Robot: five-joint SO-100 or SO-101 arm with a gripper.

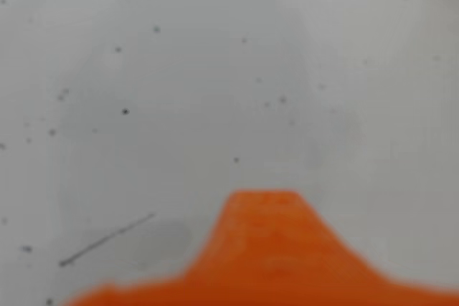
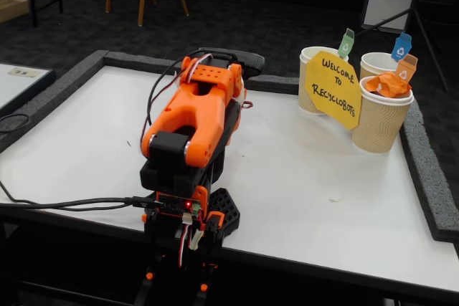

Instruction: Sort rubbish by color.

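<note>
An orange crumpled wad of rubbish [image 2: 386, 85] lies in the top of the nearest beige ribbed cup [image 2: 379, 125], which carries an orange tag [image 2: 406, 67]. The orange arm [image 2: 193, 116] is folded down over its base at the front edge of the table, far to the left of the cups. In the fixed view its gripper is tucked out of sight. In the wrist view the gripper [image 1: 265, 198] shows as one blurred orange tip with no gap, shut on nothing, close above bare speckled white table.
Two more beige cups stand at the back right, one [image 2: 310, 80] with a green tag, one [image 2: 376, 62] with a blue tag. A yellow sign [image 2: 333, 87] leans in front of them. Grey foam edging [image 2: 430, 177] borders the white table [image 2: 301, 177]. Cables [image 2: 64, 204] trail off to the left.
</note>
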